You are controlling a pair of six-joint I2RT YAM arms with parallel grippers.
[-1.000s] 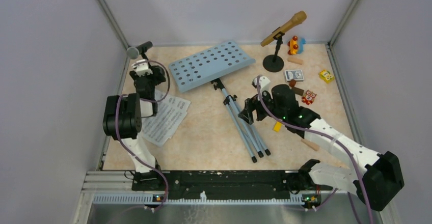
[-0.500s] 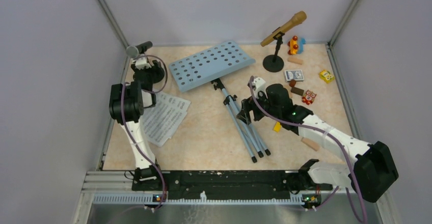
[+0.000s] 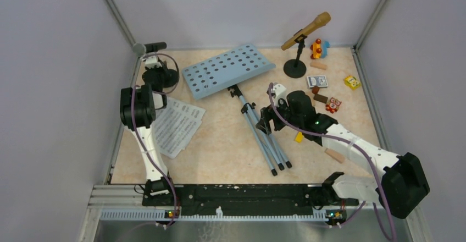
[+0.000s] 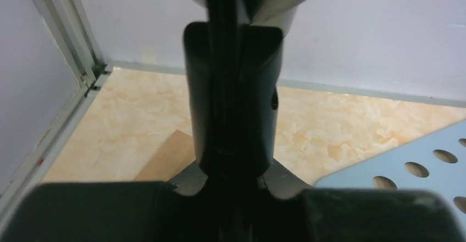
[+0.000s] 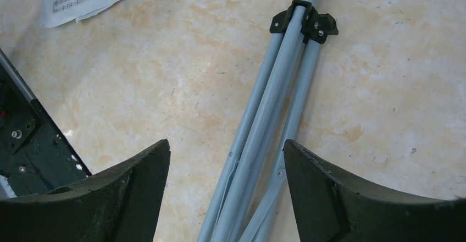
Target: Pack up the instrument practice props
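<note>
The black microphone (image 3: pixel 147 47) lies level in its black round-based mic holder (image 3: pixel 165 78) at the far left corner. My left gripper (image 3: pixel 156 71) is shut on that holder's stem (image 4: pixel 233 99), which fills the gap between the dark fingers (image 4: pixel 82 212). My right gripper (image 3: pixel 267 120) hangs open over the grey tripod legs (image 3: pixel 266 137), its jaws straddling them (image 5: pixel 264 143) without touching. The light blue music desk (image 3: pixel 228 70) lies flat at the back. White music sheets (image 3: pixel 176 125) lie left. The gold microphone (image 3: pixel 308 28) sits on its holder (image 3: pixel 295 69).
A playing card box (image 3: pixel 317 81), colourful toys (image 3: pixel 317 48), a yellow block (image 3: pixel 352 82) and wooden blocks (image 3: pixel 335 155) are scattered at the right. A brown flat piece (image 4: pixel 165 157) lies by the left wall. Enclosure walls stand close on three sides.
My left arm reached further back to the black mic holder and its jaws closed on the stem; the black microphone tipped from slanted to level. The right arm shifted slightly left, then held.
</note>
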